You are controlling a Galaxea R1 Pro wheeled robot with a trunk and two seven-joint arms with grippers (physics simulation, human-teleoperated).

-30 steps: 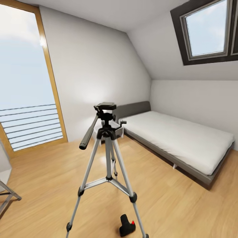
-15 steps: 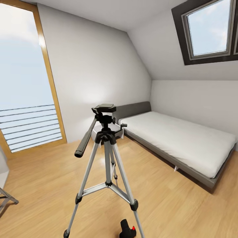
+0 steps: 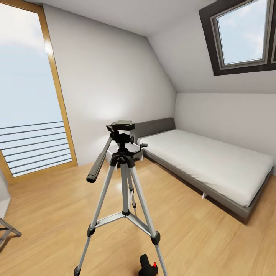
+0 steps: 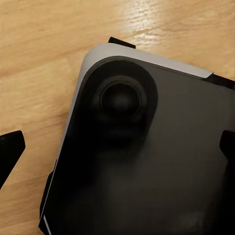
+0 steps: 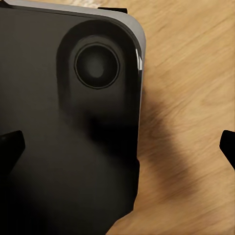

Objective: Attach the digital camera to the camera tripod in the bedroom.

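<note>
Both fingers (image 4: pixel 10 149) (image 5: pixel 10 147) spread, empty above robot base (image 4: pixel 147 147); digital camera (image 3: pixel 147 265) lies beside camera tripod (image 3: pixel 123 161).

The camera tripod (image 3: pixel 123 180) has shiny silver metal legs with matt black joints; the floor (image 3: pixel 57 199) is smooth pale wood (faintly glossy), the bed (image 3: pixel 214 163) soft white cloth.

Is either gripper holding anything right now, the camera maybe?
Nothing is held. The digital camera lies on the wood floor by the camera tripod, and both grippers, left and right, stand open with nothing between their fingertips.
</note>
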